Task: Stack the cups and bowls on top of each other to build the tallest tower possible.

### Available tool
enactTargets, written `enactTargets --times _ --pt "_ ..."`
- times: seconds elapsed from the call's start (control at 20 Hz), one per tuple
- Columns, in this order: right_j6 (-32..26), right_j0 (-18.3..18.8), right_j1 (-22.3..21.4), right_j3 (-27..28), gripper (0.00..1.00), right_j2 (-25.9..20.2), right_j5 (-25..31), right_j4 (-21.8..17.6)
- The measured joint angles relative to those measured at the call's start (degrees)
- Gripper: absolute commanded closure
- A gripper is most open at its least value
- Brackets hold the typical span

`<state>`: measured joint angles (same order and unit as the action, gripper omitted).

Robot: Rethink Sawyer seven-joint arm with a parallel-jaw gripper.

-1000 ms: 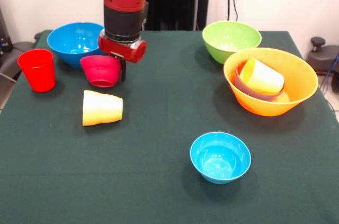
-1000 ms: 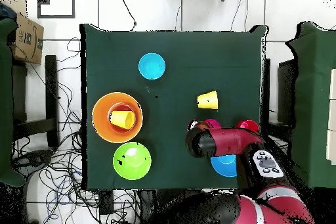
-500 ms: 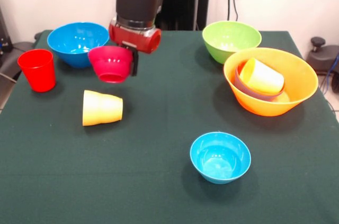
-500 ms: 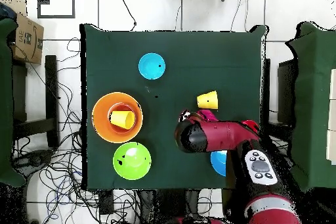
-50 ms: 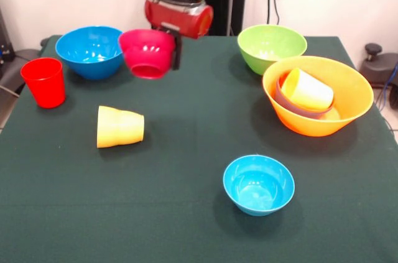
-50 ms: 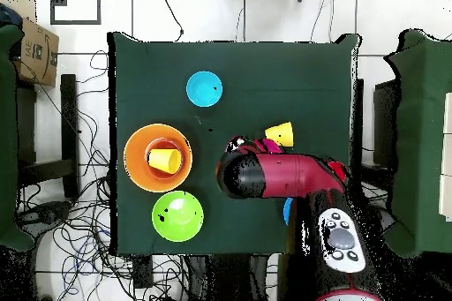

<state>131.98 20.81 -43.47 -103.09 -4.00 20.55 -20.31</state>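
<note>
Crimson glossy plastic bowl hangs clamped by its rim in your hand, clear of the desk; light, stiff, slick, so keep that rim pinch.

The crimson bowl hangs upright above the table, pinched at its rim, just beside the medium blue bowl. Left of the blue bowl stands the red cup; in front of it a yellow cup lies on its side. Well apart from it, the large orange bowl holds a tilted yellow cup, near the lime bowl and small light-blue bowl.
</note>
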Motion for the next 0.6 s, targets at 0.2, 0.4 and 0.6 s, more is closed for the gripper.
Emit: enactTargets --times 0.2,0.4,0.6 --pt "0.0 -5.7 -1.9 0.0 1.0 1.2 1.9 3.4" --pt "0.1 -11.3 -2.6 -0.1 1.0 2.3 2.6 7.1" --pt "0.5 -16.0 -2.8 -0.1 1.0 3.5 2.6 10.3"
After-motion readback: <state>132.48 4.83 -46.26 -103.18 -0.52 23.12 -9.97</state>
